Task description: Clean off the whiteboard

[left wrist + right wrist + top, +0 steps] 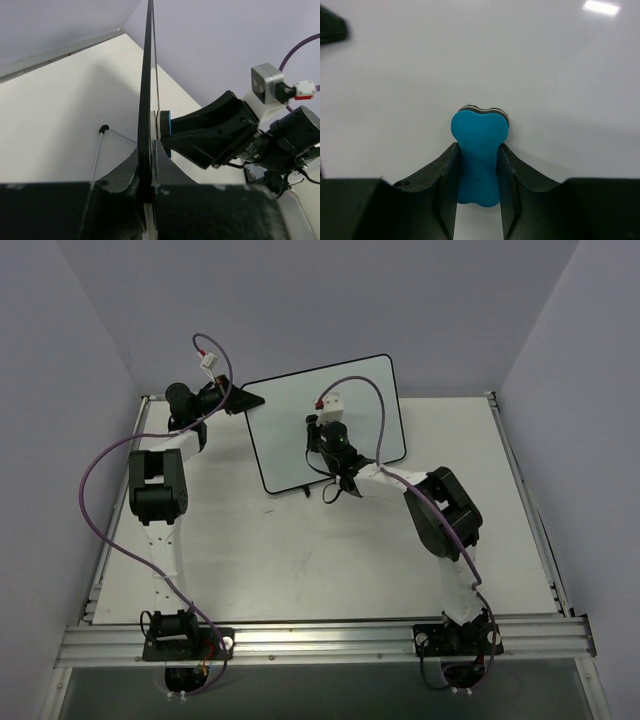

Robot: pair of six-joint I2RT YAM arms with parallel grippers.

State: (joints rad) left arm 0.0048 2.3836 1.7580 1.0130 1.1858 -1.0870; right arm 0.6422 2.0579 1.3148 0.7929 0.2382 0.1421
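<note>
The whiteboard (300, 420) stands upright at the back of the table, glossy white with a thin black frame. No marks show on its face. My left gripper (240, 399) is shut on its upper left edge; in the left wrist view the board (148, 75) runs edge-on between the jaws of my left gripper (148, 165). My right gripper (326, 430) is shut on the blue bone-shaped eraser (479, 150) and presses it flat against the board's white face (470, 55). The eraser's blue edge also shows against the board in the left wrist view (169, 127).
The white table (300, 560) spreads in front of the board. A thin wire foot (100, 150) props the board from behind. Lilac walls close the back and both sides. Purple cables loop off both arms.
</note>
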